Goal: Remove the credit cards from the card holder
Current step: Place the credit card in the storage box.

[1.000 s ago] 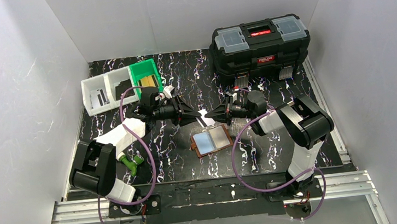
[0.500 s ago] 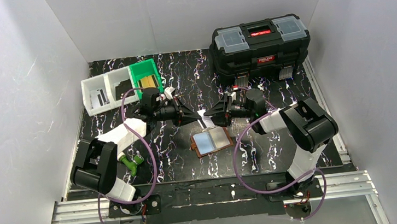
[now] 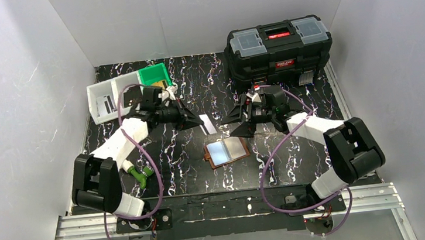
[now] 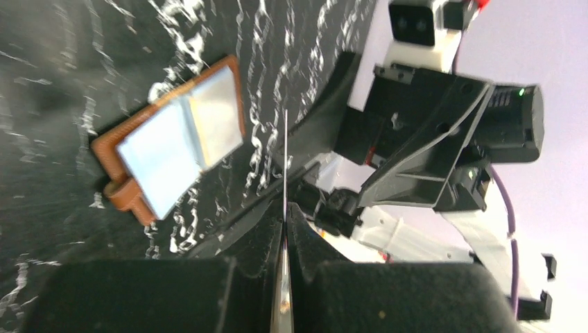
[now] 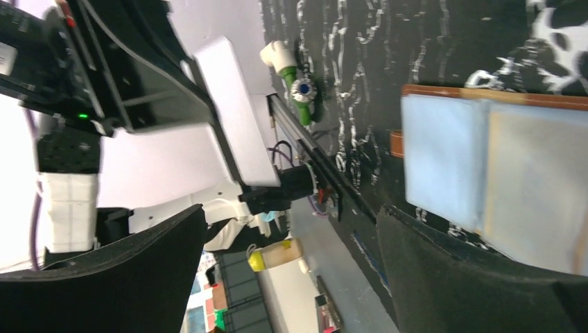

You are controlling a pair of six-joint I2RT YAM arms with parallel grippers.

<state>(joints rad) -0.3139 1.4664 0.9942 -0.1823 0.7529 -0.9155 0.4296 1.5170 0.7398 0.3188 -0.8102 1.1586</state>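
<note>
The card holder (image 3: 226,151) is lying open on the table just in front of both grippers, its brown leather rim framing two glossy pale pockets, and I cannot tell whether a card is sitting inside them. Just behind it, the left gripper (image 3: 200,123) is clenching tight on one end of a pale credit card (image 3: 208,127). The card is sticking out toward the right arm, and from the left wrist it is showing edge-on as a thin line. The right gripper (image 3: 236,125) is standing spread wide and grasping nothing, its fingers near the card's free end but apart from it. At the far left, two white bins (image 3: 92,108) are sitting in a row with a green bin (image 3: 152,73). Dark flat items are lying in the white ones, and something yellowish is peeking out of the green one, partly hidden by the left arm. A big black toolbox (image 3: 278,46) is sitting shut at the far right. A green-handled tool (image 3: 139,174) is lying near the left arm's base. The table (image 3: 191,172) is showing black with white marbling, and plain white walls (image 3: 18,86) are closing it in on three sides.
</note>
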